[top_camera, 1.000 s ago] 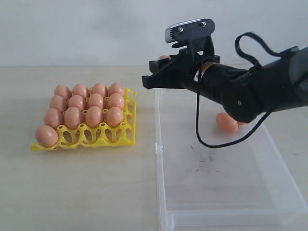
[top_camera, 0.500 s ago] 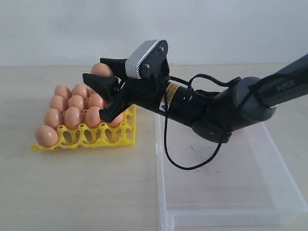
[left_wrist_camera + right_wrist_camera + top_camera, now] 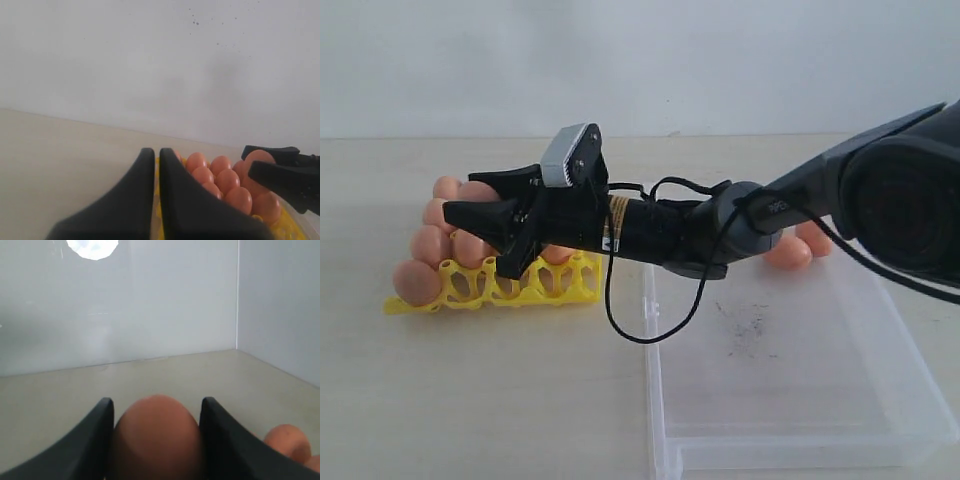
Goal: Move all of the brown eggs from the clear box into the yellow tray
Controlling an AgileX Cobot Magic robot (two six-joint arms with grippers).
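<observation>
Right pincer point(image 3: 156, 405) is clamped on a brown egg point(image 3: 156, 440), arm point(image 3: 720, 232) stretched to 9 o'clock over the yellow tray point(image 3: 560, 287); clear box point(image 3: 800, 390) holds two eggs point(image 3: 790, 252).

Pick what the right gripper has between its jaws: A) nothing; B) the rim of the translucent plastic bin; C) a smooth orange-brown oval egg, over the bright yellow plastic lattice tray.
C: the right wrist view shows the right gripper clamped on the orange-brown egg, and the exterior view shows it over the yellow tray.
</observation>
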